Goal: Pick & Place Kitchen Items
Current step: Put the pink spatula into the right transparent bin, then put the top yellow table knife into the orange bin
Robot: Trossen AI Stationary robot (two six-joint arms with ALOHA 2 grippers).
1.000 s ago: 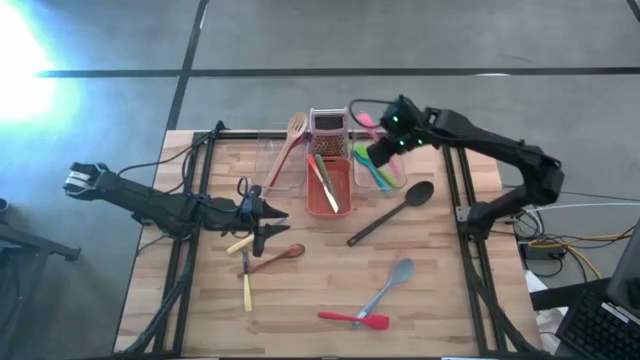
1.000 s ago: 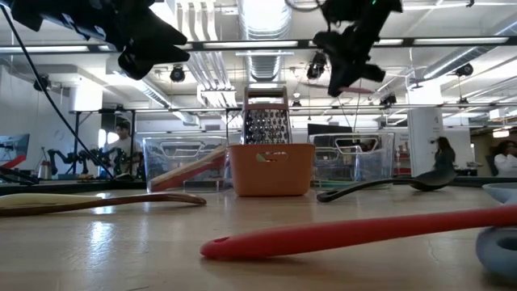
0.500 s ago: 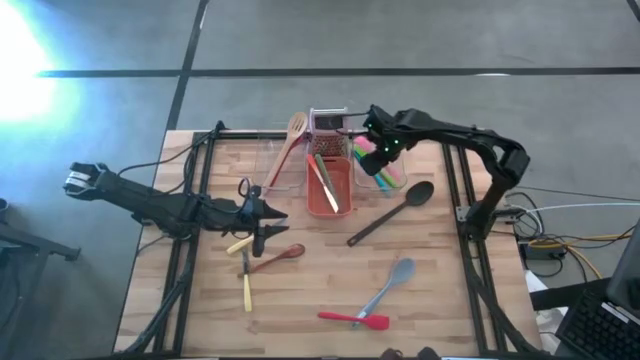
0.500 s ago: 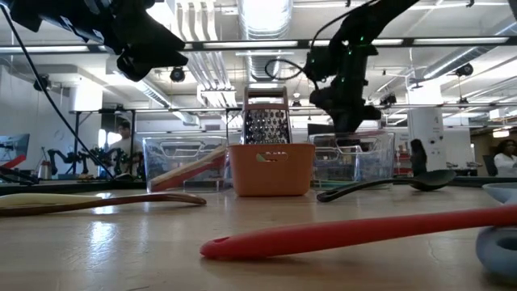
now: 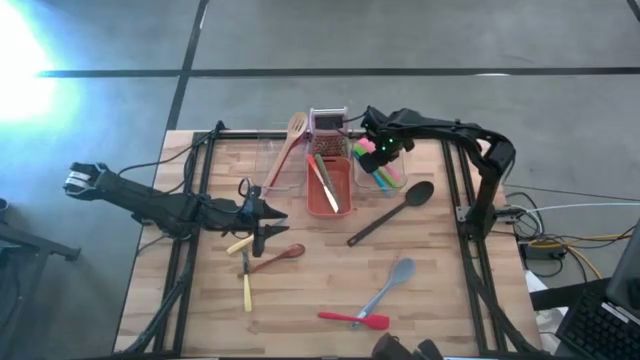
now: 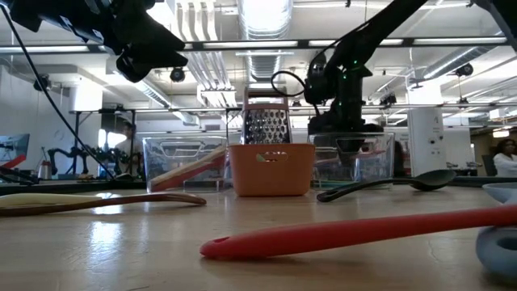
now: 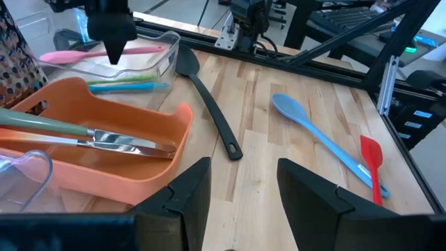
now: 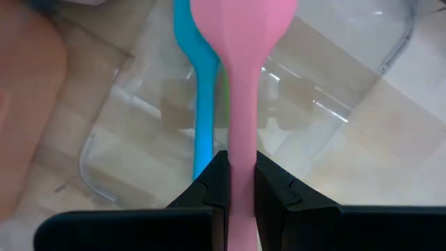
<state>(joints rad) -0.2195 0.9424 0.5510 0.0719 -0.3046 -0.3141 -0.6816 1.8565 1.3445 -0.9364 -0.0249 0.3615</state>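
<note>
The right pincer was clamped on the handle of a pink spoon, whose long axis ran straight forward from the fingers, bowl end away. The spoon was held directly over the clear tub at the right of the orange tub, above a blue utensil already lying inside along nearly the same line. A release there was judged to be the coming move.

The left pincer was seen with its fingers apart and nothing between them, waiting above the surface near the yellow-handled knives, close to the orange tub.

Whether the spoon touched the tub's floor could not be made out. In the high view the spoon was largely hidden by the arm.
</note>
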